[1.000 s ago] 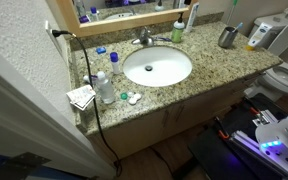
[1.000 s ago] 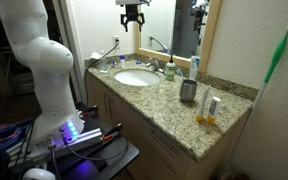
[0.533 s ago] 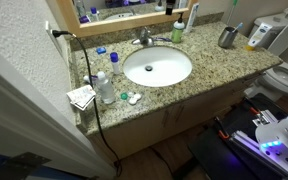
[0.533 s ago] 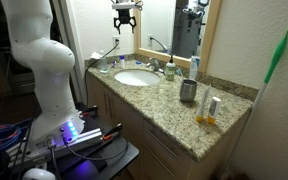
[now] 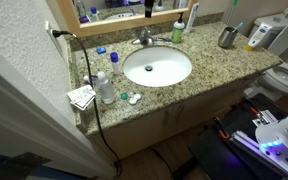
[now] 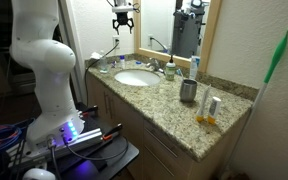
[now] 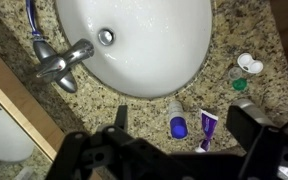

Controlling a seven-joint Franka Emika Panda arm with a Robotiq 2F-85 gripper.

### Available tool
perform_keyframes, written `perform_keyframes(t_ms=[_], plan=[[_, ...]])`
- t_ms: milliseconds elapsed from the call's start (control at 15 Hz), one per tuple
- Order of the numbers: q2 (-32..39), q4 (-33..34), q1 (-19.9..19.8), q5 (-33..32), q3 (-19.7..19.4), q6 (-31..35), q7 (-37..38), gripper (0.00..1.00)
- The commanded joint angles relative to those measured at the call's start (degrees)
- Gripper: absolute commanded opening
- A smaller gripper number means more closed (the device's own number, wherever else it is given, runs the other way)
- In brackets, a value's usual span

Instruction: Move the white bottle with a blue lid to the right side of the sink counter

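The white bottle with a blue lid point(image 7: 176, 118) stands upright on the speckled sink counter point(image 7: 94, 110), just off the white basin's rim point(image 7: 144, 40). In an exterior view it sits left of the basin point(image 5: 114, 57). My gripper point(image 7: 185, 118) is open and empty. In the wrist view its two fingers frame the bottle from far above. In an exterior view the gripper point(image 6: 122, 12) hangs high over the counter's point(image 6: 174, 112) far end, near the mirror.
A purple tube point(image 7: 206, 128) lies beside the bottle, with small green and white caps point(image 7: 246, 68) nearby. The chrome faucet point(image 5: 144, 38), a clear plastic bottle point(image 5: 104, 87), a black cable point(image 5: 88, 75) and a metal cup point(image 5: 227, 37) are on the counter.
The gripper has shifted sideways toward the far end of the counter, still high up and open. Nothing on the counter has moved.
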Motion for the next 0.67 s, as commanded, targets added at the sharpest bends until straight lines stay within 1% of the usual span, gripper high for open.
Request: perform_keyframes(t_ms=[0, 267, 467, 533, 600], plan=[[5.29, 4.01, 0.38, 0.98, 1.38, -4.24, -3.82, 1.0], [13.43, 9.04, 2.92, -0.81, 3.48, -3.23, -6.22, 1.0], [18.92, 13.76, 5.24, -3.95, 2.57, -1.29, -2.92, 1.0], [15.49, 9.3, 4.48, -2.75, 3.09, -1.5, -3.43, 1.0], [17.17, 10.89, 4.92, -3.19, 2.98, -1.35, -3.03, 1.0]])
